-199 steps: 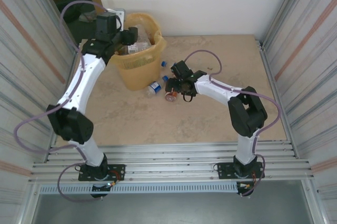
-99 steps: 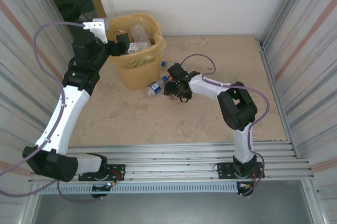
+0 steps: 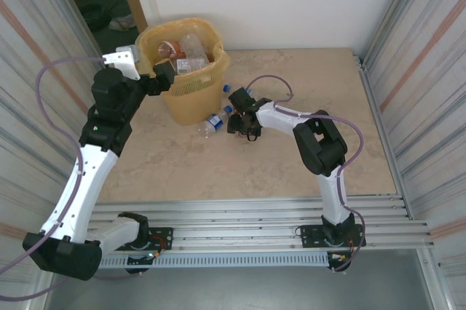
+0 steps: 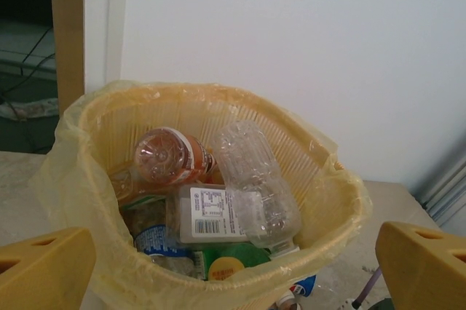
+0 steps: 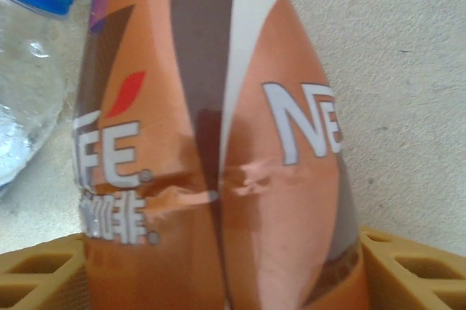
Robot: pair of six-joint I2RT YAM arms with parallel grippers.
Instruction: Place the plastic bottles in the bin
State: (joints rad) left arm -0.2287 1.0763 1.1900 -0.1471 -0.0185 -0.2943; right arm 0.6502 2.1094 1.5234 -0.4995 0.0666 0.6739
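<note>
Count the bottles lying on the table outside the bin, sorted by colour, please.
Clear bottles with blue caps: 2, one of them tucked against the bin
Brown-orange bottle: 1
Total: 3

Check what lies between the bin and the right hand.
Top view: a clear blue-capped bottle on its side, between the bin and the right hand, which grips a Nescafé bottle.

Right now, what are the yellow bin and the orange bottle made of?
The bin looks like hard matte plastic, with moulded lattice sides. Its liner is probably thin plastic film: see-through and wrinkly. The orange bottle seems soft plastic in a shiny printed sleeve, which is creased across the middle.
</note>
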